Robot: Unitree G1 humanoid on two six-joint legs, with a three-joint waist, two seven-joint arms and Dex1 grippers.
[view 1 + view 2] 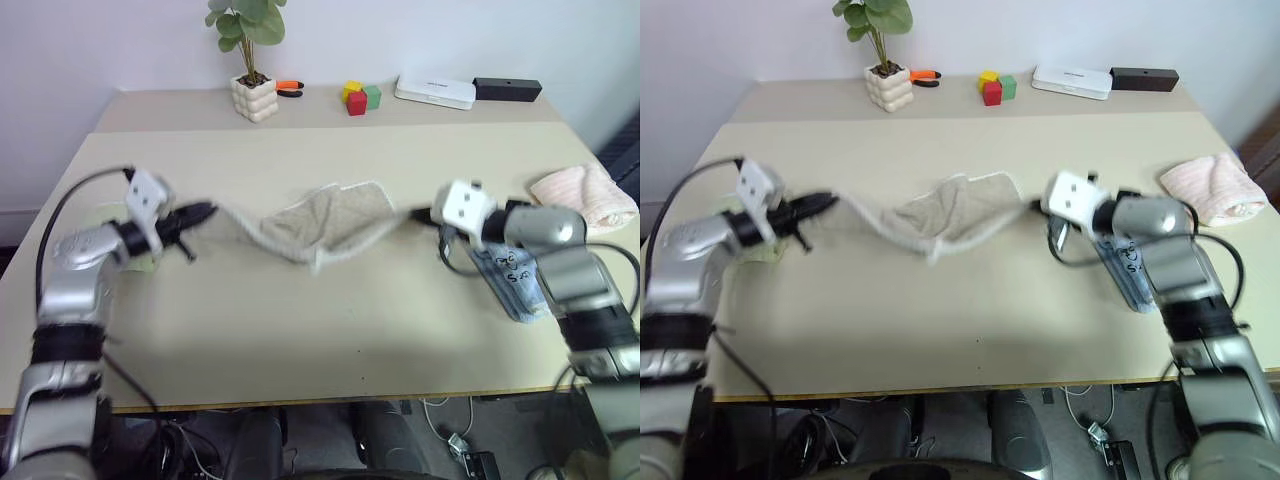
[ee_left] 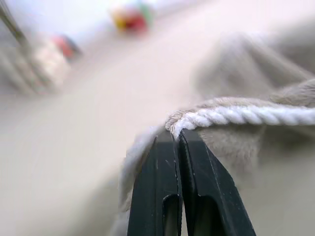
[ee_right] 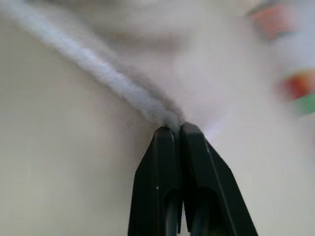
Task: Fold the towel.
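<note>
The beige towel (image 1: 325, 228) with white corded edging hangs stretched between my two grippers above the middle of the table, its centre sagging. My left gripper (image 1: 205, 212) is shut on the towel's left corner; the left wrist view shows the white cord (image 2: 246, 115) pinched at the black fingertips (image 2: 167, 147). My right gripper (image 1: 418, 214) is shut on the towel's right corner, and in the right wrist view the corded edge (image 3: 98, 69) runs away from the closed fingertips (image 3: 172, 137).
A blue printed towel (image 1: 510, 280) lies under my right arm and a pink cloth (image 1: 590, 195) at the table's right edge. A light green cloth (image 1: 135, 262) peeks from under my left arm. At the back stand a potted plant (image 1: 250, 95), coloured blocks (image 1: 360, 97), a white box (image 1: 435, 92) and a black box (image 1: 507, 88).
</note>
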